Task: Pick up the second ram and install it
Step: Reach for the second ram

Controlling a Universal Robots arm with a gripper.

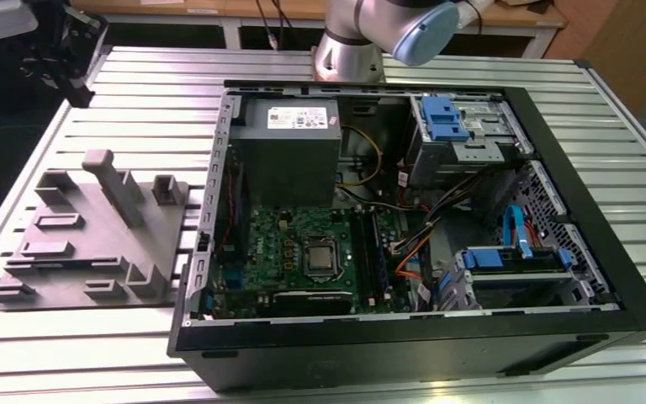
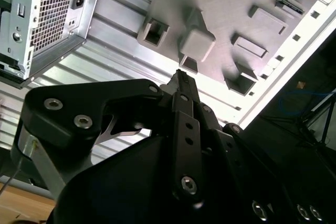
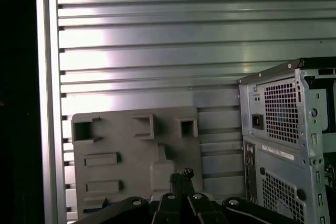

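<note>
1. The ribbed aluminium tabletop (image 1: 132, 76) carries everything. Its slats run from the exterior view's left to its right.
2. The open black computer tower case (image 1: 357, 353) lies on its side. It takes up the middle of the tabletop and the side toward the exterior view's right, reaching almost to the near edge.
3. The grey and pale-blue robot arm (image 1: 413, 29) rises beyond the case at the tabletop's far edge.
4. The grey moulded plastic fixture (image 1: 87, 252), with pockets, ridges and an upright post (image 1: 115, 185), sits beside the case near the tabletop's edge on the exterior view's left.
5. The grey metal power supply box (image 1: 289, 160) sits in the case's far part, against the wall nearest the fixture.
6. The green motherboard (image 1: 289, 244) lies just nearer than the power supply. Its long black memory slots (image 1: 373, 261) run along its side away from the fixture.
7. The black gripper (image 3: 181, 174) hangs over the fixture in both wrist views. Its tips are near the post and apart from it.
8. Its fingers (image 2: 186, 124) are pressed together, tips meeting, and nothing can be seen between them.
9. Where the second ram lies, I cannot tell.
</note>
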